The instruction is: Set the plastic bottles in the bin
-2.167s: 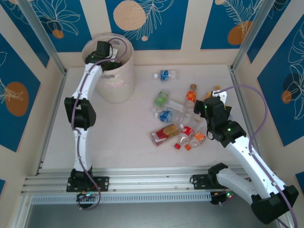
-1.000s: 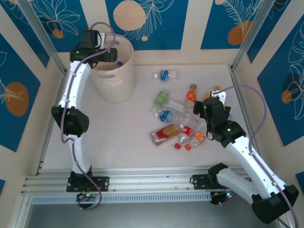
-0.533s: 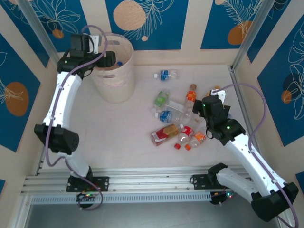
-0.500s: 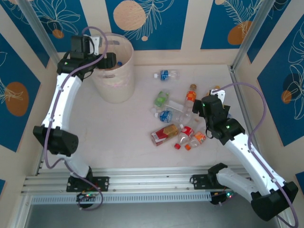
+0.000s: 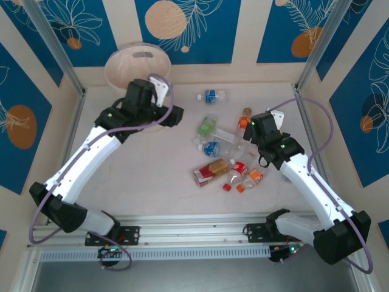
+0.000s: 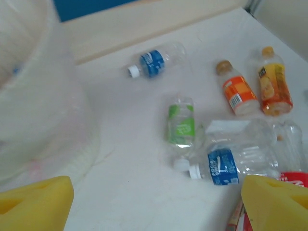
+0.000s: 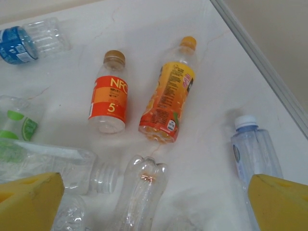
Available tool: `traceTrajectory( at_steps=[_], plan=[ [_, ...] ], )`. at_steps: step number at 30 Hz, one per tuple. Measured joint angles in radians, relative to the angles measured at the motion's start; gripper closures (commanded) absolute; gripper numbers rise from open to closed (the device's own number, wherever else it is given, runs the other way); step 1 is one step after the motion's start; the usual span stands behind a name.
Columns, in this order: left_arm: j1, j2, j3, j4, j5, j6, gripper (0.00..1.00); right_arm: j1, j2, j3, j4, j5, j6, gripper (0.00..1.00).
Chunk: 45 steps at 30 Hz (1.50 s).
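- left fingers [image 6: 33, 204]: apart, empty, at the lower frame corners.
- right fingers [image 7: 29, 197]: apart over crowded plastic bottles [image 7: 168, 101]; closing may pinch two, or squirt the clear bottle [image 7: 139, 192] sideways.

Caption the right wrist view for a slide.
Open right gripper above the orange-labelled bottle and yellow-labelled bottle lying on the white table.

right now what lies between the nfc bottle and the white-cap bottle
The yellow juice bottle, close beside the NFC bottle, then bare table up to the white-cap bottle; right wrist view.
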Motion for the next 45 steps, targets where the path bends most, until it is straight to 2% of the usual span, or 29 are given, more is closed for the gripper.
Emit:
traceTrajectory(
  at_steps=[8,14,23,37,45],
  plan=[
    [-0.235,0.133,-0.067,0.017,-0.058,0.041,0.11,-0.131,0.017,0.013,-0.069,-0.094,0.05,0.01],
    [-0.337,0.323,-0.025,-0.015,-0.07,0.08,0.11,-0.154,0.016,0.013,-0.092,-0.129,0.058,0.01],
    [-0.439,0.541,0.086,-0.09,-0.086,0.106,0.11,-0.158,0.016,0.013,-0.11,-0.143,0.06,0.01],
    [-0.456,0.657,0.111,-0.134,-0.155,0.121,0.1,-0.16,-0.014,0.013,-0.109,-0.146,0.06,0.01],
    [-0.444,0.697,0.14,-0.138,-0.184,0.121,0.14,-0.16,-0.017,0.013,-0.109,-0.146,0.06,0.01]
  ],
)
